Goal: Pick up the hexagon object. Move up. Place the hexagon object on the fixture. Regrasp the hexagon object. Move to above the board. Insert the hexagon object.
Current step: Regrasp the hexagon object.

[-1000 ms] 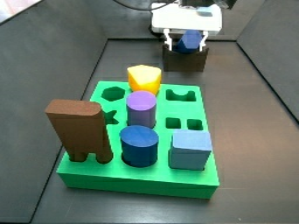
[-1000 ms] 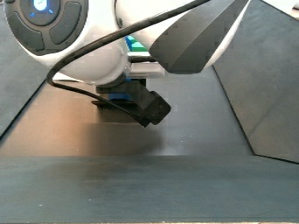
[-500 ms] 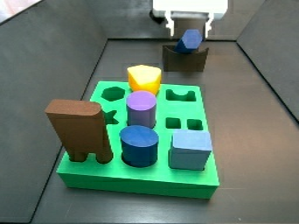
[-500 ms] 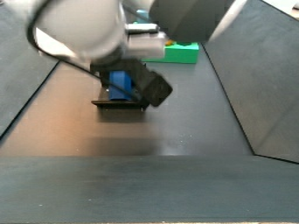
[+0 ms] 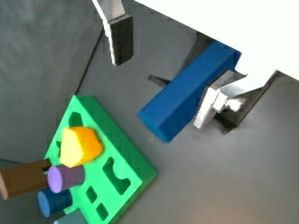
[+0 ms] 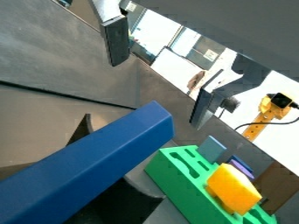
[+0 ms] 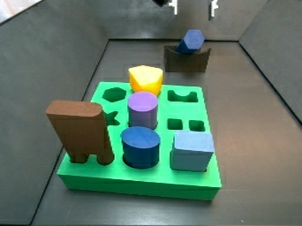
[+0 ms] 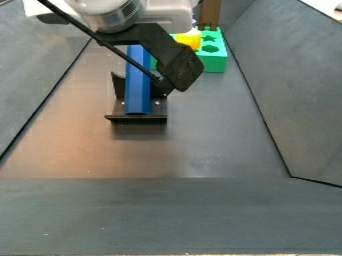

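Observation:
The hexagon object (image 7: 192, 41), a long blue bar, rests tilted in the notch of the dark fixture (image 7: 186, 60) at the back of the floor. It also shows in a side view (image 8: 138, 85), leaning on the fixture (image 8: 134, 115). My gripper (image 7: 193, 8) is open and empty, high above the bar; only its fingertips show at the top edge. In both wrist views the bar (image 5: 187, 92) (image 6: 100, 162) lies below and between the spread fingers (image 5: 121, 39) (image 6: 117, 44), apart from them. The green board (image 7: 177, 112) lies in front of the fixture.
On the board stand a tall brown arch block (image 7: 80, 131), a yellow piece (image 7: 145, 79), a purple cylinder (image 7: 143, 109), a blue cylinder (image 7: 140, 146) and a light blue cube (image 7: 192, 151). Dark sloping walls enclose the floor on both sides.
The gripper has risen straight up to the top of the side view.

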